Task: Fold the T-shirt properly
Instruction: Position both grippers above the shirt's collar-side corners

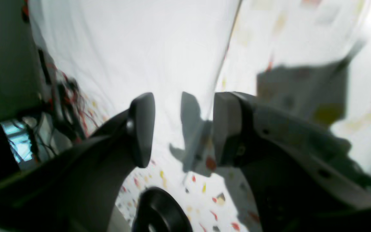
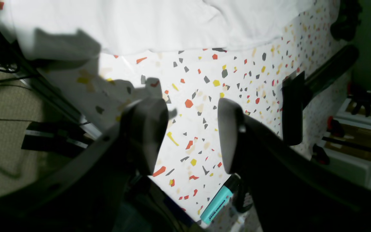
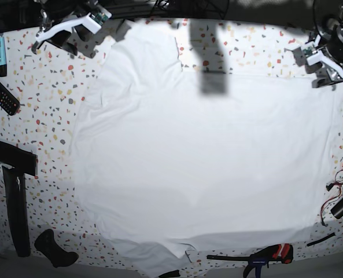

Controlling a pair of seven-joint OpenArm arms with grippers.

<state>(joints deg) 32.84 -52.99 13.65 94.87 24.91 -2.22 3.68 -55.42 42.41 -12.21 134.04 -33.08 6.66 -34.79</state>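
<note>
T-shirt lies spread flat across most of the bench, white on white speckled top, covering centre from near the far edge to the near edge; one sleeve reaches up toward far side, mid-left in base view, and a small tab of cloth pokes out at the near hem. A dark rectangular shadow falls on the cloth near the far edge. Left gripper sits at far right corner in base view, jaws parted w/ nothing between them; in wrist view they hang above the shirt's edge, where cloth meets bare speckled bench, not touching the cloth as far as can be told. Right gripper is at far left corner in base view, jaws likewise released & empty, over bare bench just beside the shirt's edge, cloth well clear of the fingertips. Teal highlighter lies on bench below right jaws in wrist view; in base view it's at the left edge, next to a black remote. Black hammer rests at left side of bench, a red-and-black clamp along the near edge.
</note>
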